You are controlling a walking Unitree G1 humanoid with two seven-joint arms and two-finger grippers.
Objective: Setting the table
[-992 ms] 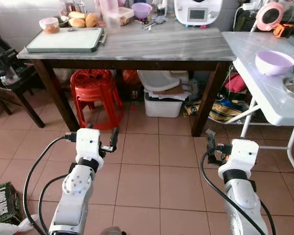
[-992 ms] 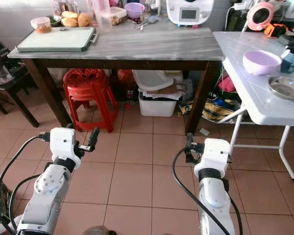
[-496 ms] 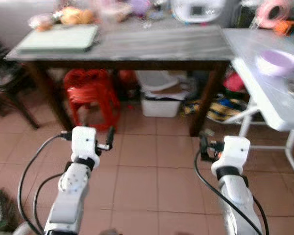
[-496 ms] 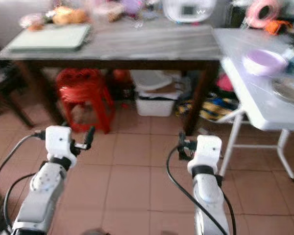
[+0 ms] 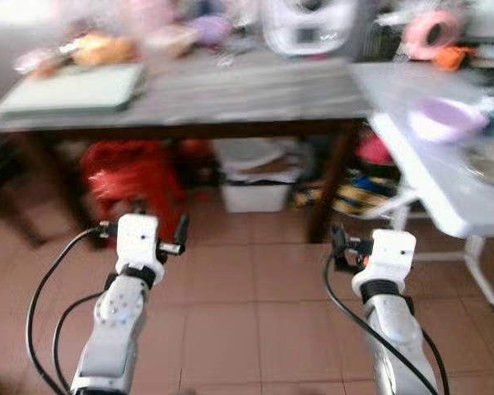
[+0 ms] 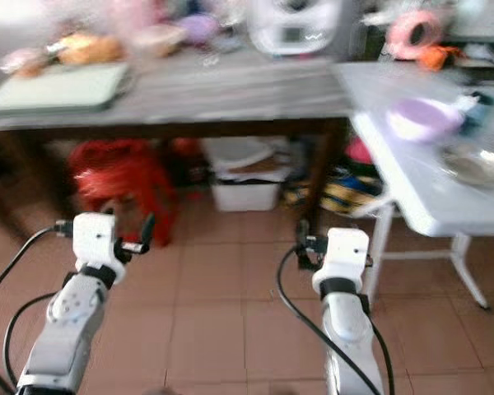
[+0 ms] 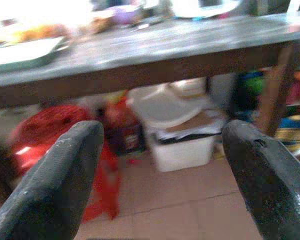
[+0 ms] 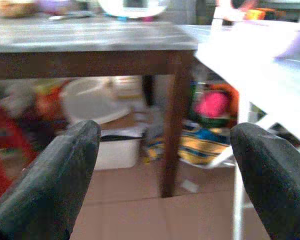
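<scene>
The picture is blurred by motion. A purple bowl and a metal plate rest on the white folding table at the right. Straight ahead stands a long grey-topped table with a green tray, food and a white appliance on it. My left gripper and right gripper are both open and hold nothing. They hover above the tiled floor, short of both tables, and both point toward the grey table.
Under the grey table stand a red stool and a white bin. Bags lie on the floor by its dark right leg. Bare tiled floor lies between my arms.
The whole picture has slid to the left and become blurrier, so the camera has moved. Both grippers keep the same open stance in front of me.
</scene>
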